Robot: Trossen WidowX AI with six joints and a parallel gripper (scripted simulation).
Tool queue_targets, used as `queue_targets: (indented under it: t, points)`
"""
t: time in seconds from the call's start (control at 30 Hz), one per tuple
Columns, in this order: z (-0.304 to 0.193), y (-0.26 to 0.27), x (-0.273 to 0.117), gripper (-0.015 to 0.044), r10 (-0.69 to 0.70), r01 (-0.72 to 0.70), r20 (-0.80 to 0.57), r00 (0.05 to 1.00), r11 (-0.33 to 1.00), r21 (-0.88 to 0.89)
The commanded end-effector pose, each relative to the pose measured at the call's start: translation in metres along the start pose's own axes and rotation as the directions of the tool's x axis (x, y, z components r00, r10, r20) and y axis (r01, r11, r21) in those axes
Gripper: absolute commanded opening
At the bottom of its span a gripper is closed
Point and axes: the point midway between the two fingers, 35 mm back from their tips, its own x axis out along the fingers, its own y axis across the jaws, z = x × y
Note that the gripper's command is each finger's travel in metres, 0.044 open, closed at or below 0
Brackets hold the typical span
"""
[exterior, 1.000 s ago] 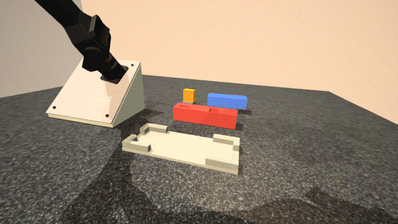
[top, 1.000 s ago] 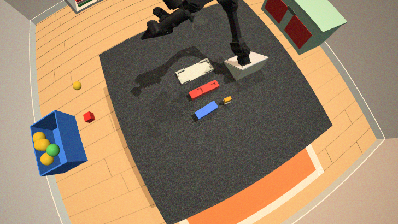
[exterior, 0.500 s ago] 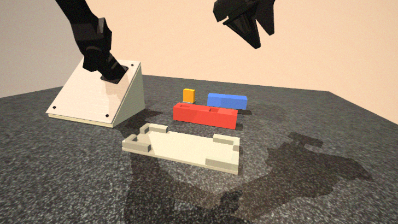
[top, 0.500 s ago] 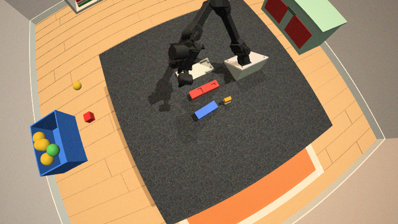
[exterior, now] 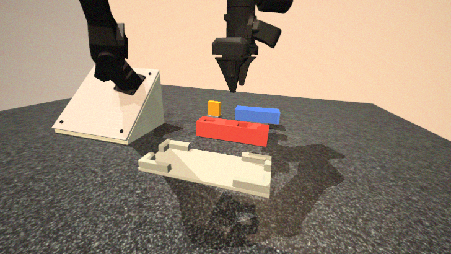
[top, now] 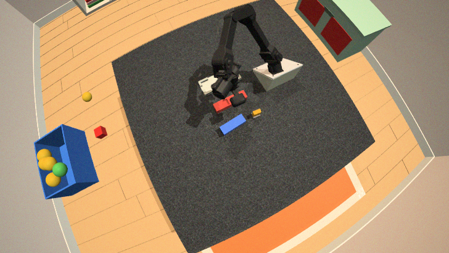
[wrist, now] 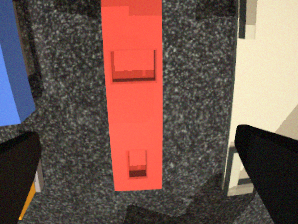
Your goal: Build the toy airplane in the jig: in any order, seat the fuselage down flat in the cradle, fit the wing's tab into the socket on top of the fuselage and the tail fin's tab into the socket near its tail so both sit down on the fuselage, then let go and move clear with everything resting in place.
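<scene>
The red fuselage (top: pixel 222 105) (exterior: pixel 232 131) (wrist: pixel 134 110) lies on the dark mat beside the jig, with its two sockets facing up and empty. The cream jig (top: pixel 205 86) (exterior: pixel 217 170) (wrist: pixel 265 85) is empty; the arm partly hides it in the top view. The blue wing (top: pixel 232 124) (exterior: pixel 257 114) (wrist: pixel 12 85) lies on the fuselage's other side. The small orange tail fin (top: pixel 256 111) (exterior: pixel 214 108) (wrist: pixel 27 202) stands near the wing with a pale piece under it. My gripper (exterior: pixel 237 88) (wrist: pixel 140 139) is open and empty above the fuselage, pointing down, its fingers to either side in the wrist view.
The arm's sloped white base (top: pixel 277 79) (exterior: pixel 104 107) stands near one end of the jig. Far off on the floor in the top view are a blue bin (top: pixel 82 157) with balls, a red cube (top: pixel 100 132), a yellow ball (top: pixel 87 96) and a green cabinet (top: pixel 364 15).
</scene>
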Motion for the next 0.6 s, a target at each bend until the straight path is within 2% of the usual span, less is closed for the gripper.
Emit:
queue_targets:
  t: [0.0, 0.07, 0.2, 0.57]
  points:
    - [-0.006, 0.001, 0.003, 0.0440, -0.013, 0.012, -0.027, 1.000, 1.000, -0.017]
    - [-0.006, 0.001, 0.006, 0.0440, -0.012, 0.012, -0.027, 1.000, 1.000, -0.017]
    - [-0.007, 0.000, 0.054, 0.0440, -0.014, 0.014, -0.026, 1.000, 1.000, -0.017]
    - [-0.008, -0.001, 0.072, 0.0440, -0.015, 0.015, -0.026, 1.000, 1.000, -0.017]
